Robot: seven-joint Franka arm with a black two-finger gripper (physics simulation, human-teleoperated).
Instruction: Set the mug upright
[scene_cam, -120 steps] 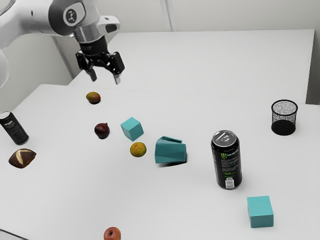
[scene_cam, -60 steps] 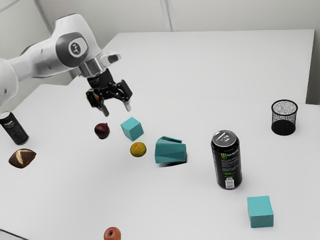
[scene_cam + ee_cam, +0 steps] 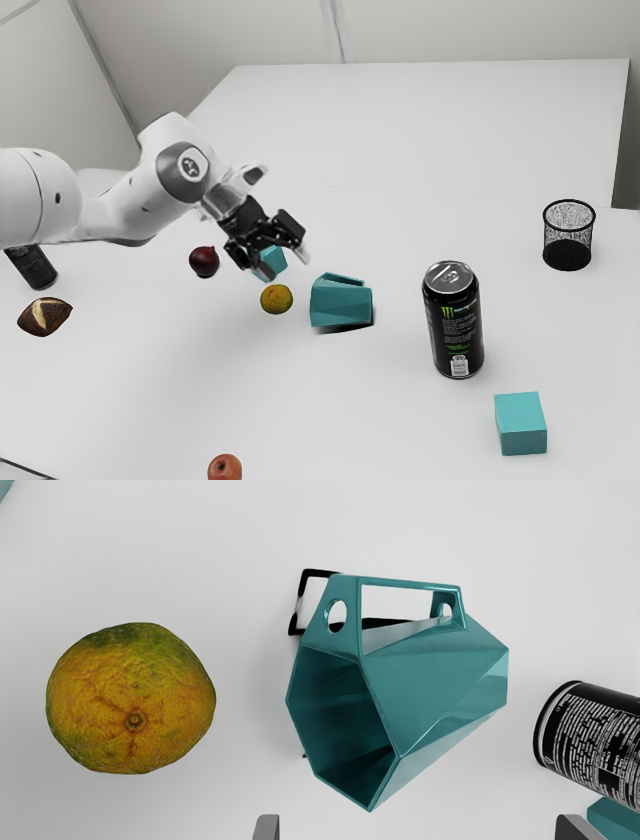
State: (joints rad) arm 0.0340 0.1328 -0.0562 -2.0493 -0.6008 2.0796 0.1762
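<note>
My gripper [image 3: 286, 264] hangs above the table in the exterior view, close to the teal cube and to the left of the mug. The teal faceted mug [image 3: 341, 302] lies on its side. In the wrist view the mug [image 3: 430, 680] has its open mouth toward the orange-green fruit and its base toward the black can, with the angular handle along one side. The gripper [image 3: 417, 827] is open there, fingertips wide apart with nothing held between them.
The mandarin-like fruit [image 3: 276, 299] sits beside the mug, with a teal cube [image 3: 271, 262] and a dark red onion [image 3: 204, 262] farther left. A tall black can [image 3: 454, 320], another teal cube [image 3: 521, 424] and a mesh cup [image 3: 568, 236] stand to the exterior view's right.
My arm has swung down and toward the exterior view's right, from above the far-left fruit to near the teal cube and mug. The mug has not moved.
</note>
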